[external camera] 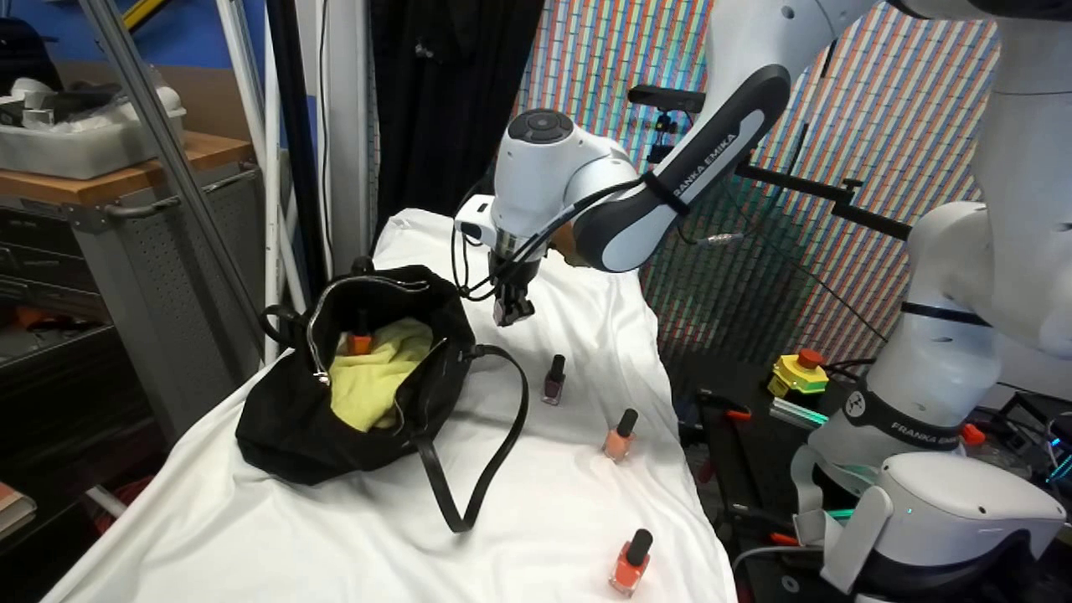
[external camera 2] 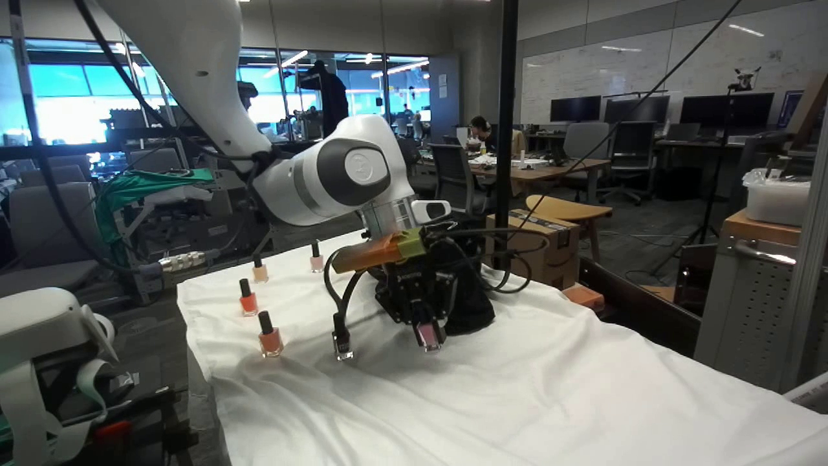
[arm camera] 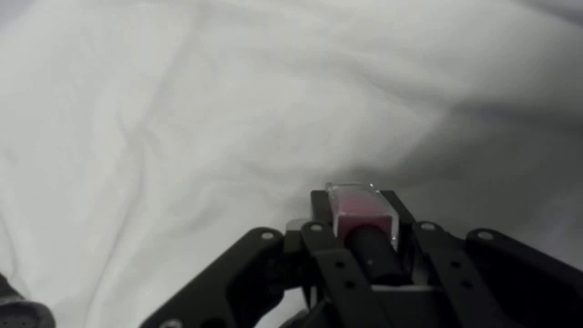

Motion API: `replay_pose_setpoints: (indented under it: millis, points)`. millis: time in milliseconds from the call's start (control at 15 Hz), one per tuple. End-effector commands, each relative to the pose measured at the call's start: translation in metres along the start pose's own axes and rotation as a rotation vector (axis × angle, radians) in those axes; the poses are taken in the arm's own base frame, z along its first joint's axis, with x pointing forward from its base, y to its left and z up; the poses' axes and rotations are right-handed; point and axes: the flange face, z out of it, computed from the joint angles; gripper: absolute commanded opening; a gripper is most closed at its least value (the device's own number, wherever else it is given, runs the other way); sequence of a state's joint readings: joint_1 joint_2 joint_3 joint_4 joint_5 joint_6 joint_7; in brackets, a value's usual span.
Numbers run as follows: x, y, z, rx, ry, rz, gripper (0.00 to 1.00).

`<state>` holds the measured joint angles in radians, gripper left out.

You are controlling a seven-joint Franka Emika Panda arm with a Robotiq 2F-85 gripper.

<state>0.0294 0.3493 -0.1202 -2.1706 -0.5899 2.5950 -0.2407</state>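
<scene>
A: What have the jaws got?

B: The black two-fingered gripper (arm camera: pixel 358 205) pinches a square clear-glass bottle of pink polish (arm camera: pixel 362 207), one finger on each flat side. Its round black cap (arm camera: pixel 371 248) points back toward the palm, base outward.

A: Why by the body?

B: Probably because flat, parallel walls seat better between fingers than a slim round cap. The base hangs clear of the rumpled white tablecloth (arm camera: pixel 205 114) below.

A: Next to the jaws?

B: Near them, on the side toward the robot's white base (external camera: pixel 938 360), an upright dark purple glass bottle (external camera: pixel 553 389), black-capped. On the opposite side slumps an unzipped black fabric bag (external camera: pixel 310 435), its dark strap (external camera: pixel 440 487) flopped across the tablecloth.

A: Anything inside?

B: A crumpled yellow cloth (external camera: pixel 377 377), and by it a small orange bottle (external camera: pixel 359 344) with a black cap. I'd guess the cloth cushions the glass and props the mouth wide.

A: Farther out?

B: Past the purple one from the jaws stand a coral bottle (external camera 2: pixel 270 342), a red-orange bottle (external camera 2: pixel 248 304), a peach bottle (external camera 2: pixel 259 273) and a pale pink bottle (external camera 2: pixel 316 263), all glass with black caps. They stand apart, which likely leaves finger room around each.
</scene>
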Motion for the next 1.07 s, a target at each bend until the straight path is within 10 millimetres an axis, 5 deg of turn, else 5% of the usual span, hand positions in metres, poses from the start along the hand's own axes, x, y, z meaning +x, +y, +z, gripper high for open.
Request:
replay_pose_setpoints:
  millis: [0,533,1000]
  points:
    - [0.015,-0.011,-0.067,-0.097,0.022,0.011,0.15]
    - [0.070,-0.074,-0.192,-0.241,0.125,-0.029,0.15]
    - [0.113,-0.110,-0.225,-0.228,0.191,-0.102,0.15]
